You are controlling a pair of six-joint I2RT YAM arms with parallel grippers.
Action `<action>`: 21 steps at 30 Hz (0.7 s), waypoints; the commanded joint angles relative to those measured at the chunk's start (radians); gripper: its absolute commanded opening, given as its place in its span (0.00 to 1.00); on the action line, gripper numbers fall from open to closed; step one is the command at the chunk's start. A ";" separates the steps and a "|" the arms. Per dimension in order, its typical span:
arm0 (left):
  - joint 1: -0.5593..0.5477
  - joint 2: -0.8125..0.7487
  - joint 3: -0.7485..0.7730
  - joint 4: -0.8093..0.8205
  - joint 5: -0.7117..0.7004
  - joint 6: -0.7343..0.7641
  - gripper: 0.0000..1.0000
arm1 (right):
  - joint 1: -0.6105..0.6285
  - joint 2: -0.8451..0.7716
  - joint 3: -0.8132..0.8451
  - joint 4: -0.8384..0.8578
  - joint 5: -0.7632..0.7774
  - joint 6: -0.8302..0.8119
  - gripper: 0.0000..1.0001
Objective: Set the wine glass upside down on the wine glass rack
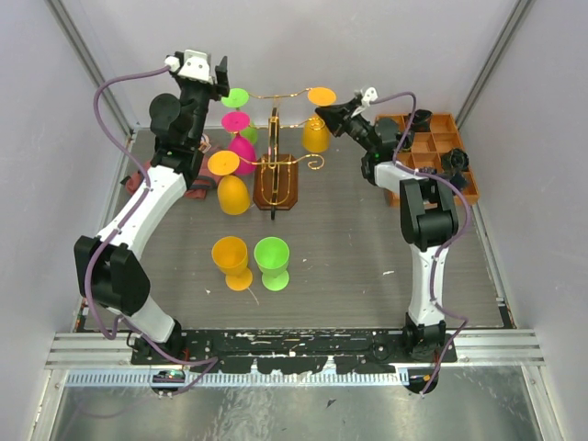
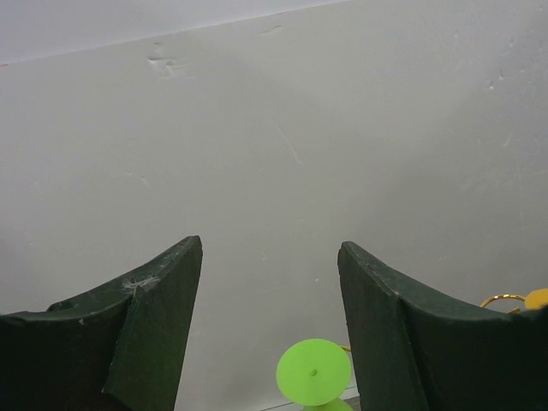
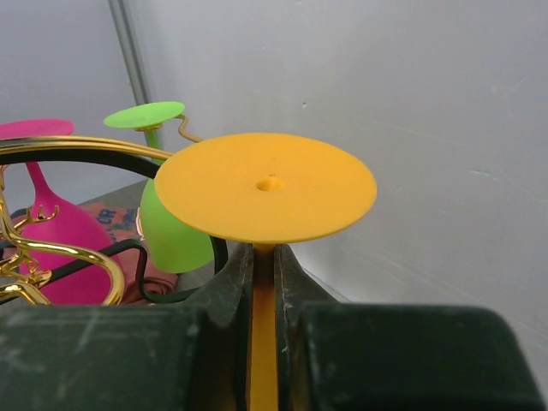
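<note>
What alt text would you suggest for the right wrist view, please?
The right gripper is shut on the stem of an upside-down orange wine glass, whose round foot fills the centre. Behind on the left, a green glass and a pink glass hang inverted from the gold wire rack.

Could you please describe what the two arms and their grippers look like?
Both arms have white tubular links joined by bulky black joints: left arm, right arm. A thin purple cable loops along each. Each wrist carries a small white camera housing. The left gripper and right gripper have dark, flat, wedge-shaped fingers. No markings are legible.
</note>
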 commanded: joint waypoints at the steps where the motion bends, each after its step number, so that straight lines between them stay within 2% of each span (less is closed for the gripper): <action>1: 0.007 -0.003 -0.007 0.018 -0.013 0.014 0.72 | 0.012 0.012 0.046 0.074 -0.025 -0.023 0.01; 21: 0.012 -0.008 -0.017 -0.003 -0.003 0.012 0.72 | 0.065 0.154 0.238 0.054 0.035 -0.037 0.00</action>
